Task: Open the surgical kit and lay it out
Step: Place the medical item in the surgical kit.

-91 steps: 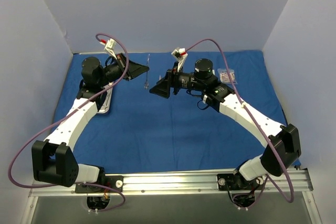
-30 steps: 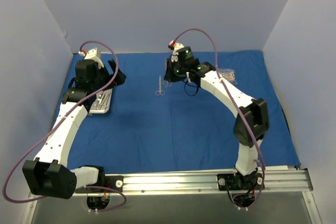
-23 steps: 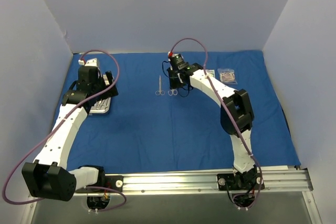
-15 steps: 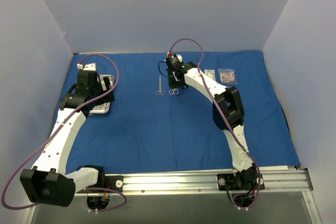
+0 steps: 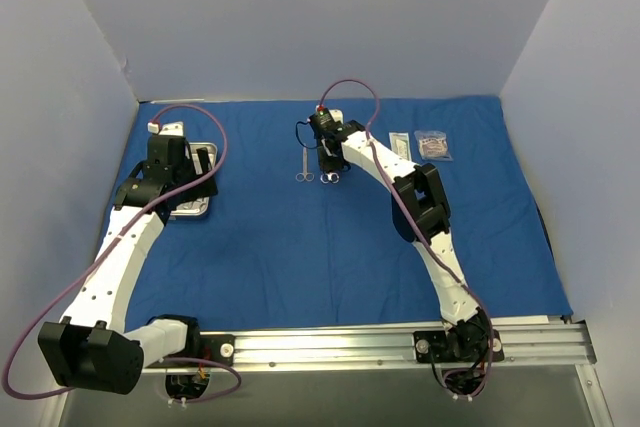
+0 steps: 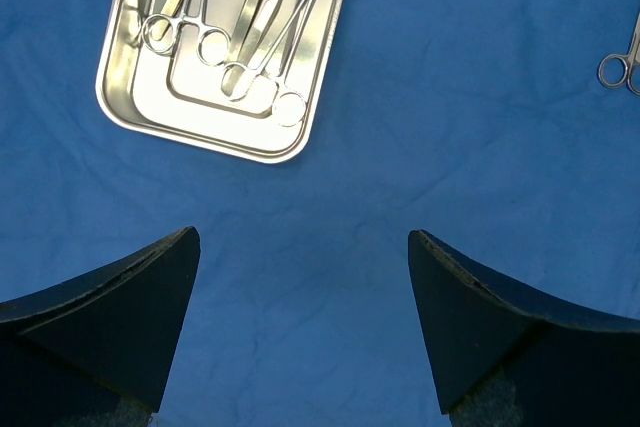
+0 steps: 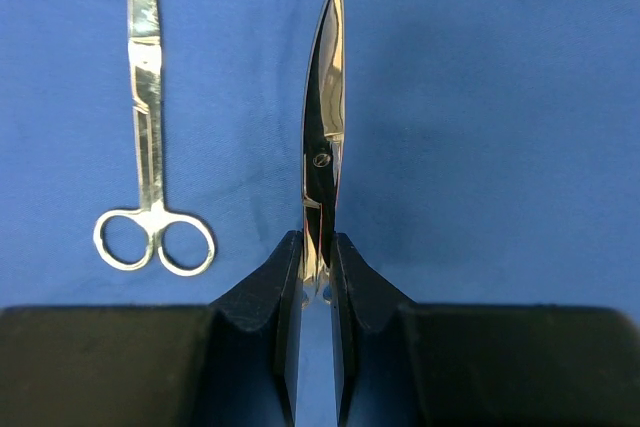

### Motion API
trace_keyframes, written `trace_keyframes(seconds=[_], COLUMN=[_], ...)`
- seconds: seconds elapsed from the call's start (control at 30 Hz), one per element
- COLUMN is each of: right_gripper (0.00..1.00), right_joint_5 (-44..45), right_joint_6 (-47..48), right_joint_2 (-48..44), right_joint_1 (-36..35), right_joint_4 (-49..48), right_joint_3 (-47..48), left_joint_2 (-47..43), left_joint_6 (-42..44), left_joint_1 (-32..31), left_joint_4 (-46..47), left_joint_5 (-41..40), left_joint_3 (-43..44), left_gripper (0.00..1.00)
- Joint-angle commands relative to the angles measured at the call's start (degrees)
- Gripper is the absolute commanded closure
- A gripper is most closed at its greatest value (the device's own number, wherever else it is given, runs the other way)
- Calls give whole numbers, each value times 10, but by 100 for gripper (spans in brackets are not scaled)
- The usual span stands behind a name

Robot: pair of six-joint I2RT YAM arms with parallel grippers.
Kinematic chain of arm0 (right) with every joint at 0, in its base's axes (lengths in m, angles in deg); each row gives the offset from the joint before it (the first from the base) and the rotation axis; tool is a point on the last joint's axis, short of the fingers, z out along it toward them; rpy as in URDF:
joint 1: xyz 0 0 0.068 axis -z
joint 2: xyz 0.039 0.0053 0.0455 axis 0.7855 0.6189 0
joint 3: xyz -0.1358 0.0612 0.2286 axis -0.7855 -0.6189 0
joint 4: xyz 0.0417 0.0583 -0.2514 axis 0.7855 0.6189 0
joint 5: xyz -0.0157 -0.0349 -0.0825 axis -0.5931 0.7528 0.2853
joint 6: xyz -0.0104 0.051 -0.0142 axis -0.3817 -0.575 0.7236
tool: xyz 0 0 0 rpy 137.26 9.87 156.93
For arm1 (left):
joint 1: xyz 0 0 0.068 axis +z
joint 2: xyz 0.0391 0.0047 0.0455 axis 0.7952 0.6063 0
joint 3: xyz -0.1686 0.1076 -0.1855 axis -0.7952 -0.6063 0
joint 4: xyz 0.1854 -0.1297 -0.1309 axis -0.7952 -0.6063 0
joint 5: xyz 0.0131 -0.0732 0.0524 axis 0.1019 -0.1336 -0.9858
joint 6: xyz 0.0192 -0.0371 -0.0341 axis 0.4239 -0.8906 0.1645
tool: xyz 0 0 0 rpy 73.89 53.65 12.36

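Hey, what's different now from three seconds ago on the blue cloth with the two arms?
The right fingers, shut on a second pair of scissors, brought it down beside the first pair, now lying on the cloth. The left fingers, open, pulled back left to near the tray. Tray and packets stayed put.
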Motion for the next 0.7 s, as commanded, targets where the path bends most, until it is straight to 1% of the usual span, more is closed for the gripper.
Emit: trace_keyframes(seconds=[0.0,0.27,0.67], right_gripper=[100,100,98], right_joint_5=[20,19,28], right_joint_6=[-11,-14,-38], right_joint_2=[8,28,34], right_joint_1=[-1,-1,-1], right_joint_4=[14,20,-5], right_joint_3=[30,35,21], left_joint_2=[-3,-1,-4], left_joint_6=[6,9,8], left_joint_1=[0,1,0], left_joint_4=[-1,-1,-1], left_joint_5=[1,5,9], left_joint_3=[1,-2,-7], left_gripper=[6,6,6])
